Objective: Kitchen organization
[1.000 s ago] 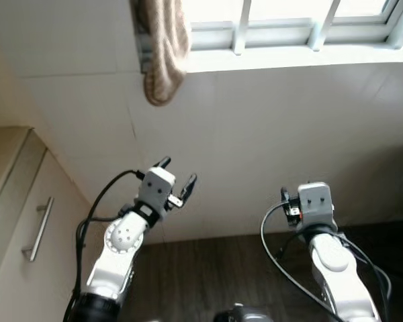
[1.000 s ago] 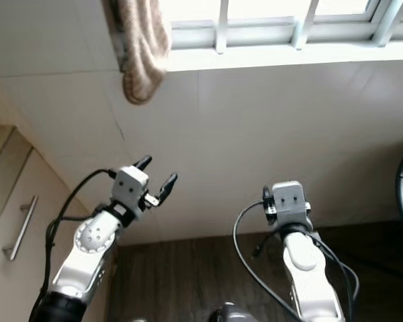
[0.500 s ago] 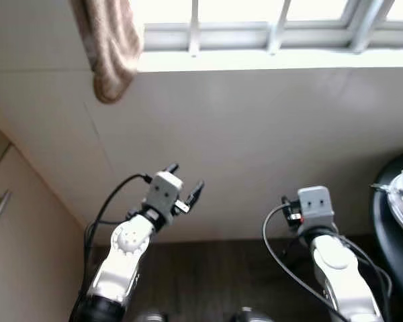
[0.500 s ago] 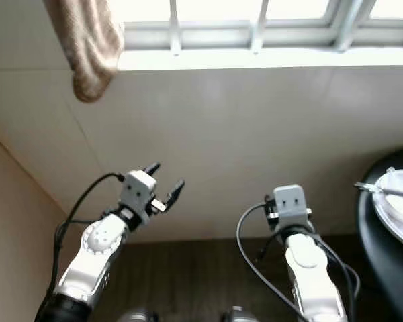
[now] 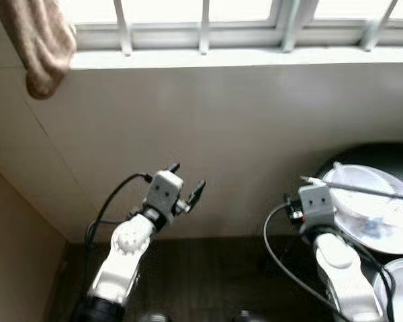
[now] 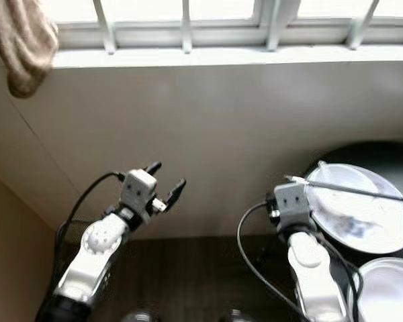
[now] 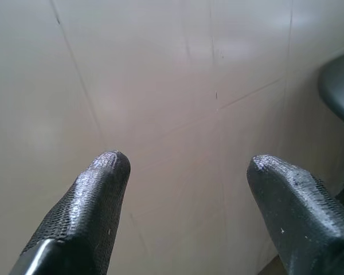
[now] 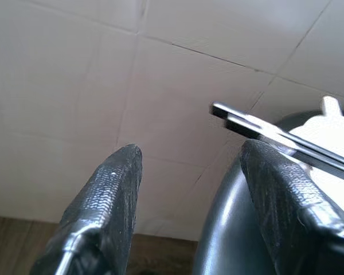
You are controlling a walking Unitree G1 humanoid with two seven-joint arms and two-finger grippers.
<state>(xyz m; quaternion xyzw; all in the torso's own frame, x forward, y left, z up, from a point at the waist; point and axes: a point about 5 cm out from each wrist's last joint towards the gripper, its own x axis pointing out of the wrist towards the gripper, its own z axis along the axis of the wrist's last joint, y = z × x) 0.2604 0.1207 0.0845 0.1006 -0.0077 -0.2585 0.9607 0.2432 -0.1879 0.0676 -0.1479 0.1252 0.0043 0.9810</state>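
Left eye view: chopsticks (image 5: 363,190) crosswise over plate (image 5: 369,221), tips twd left.

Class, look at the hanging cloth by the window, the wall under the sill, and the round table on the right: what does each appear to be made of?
Hanging cloth: probably terry towelling, beige, with a nubbly, matte, limp drape.
Wall: likely ceramic tile, cream with a slight sheen and thin grout lines.
Round table: dark and glossy, showing reflections in the right wrist view; lacquer, plastic or glass, cannot tell which.

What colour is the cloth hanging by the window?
Beige-brown cloth; the left eye view shows it best.
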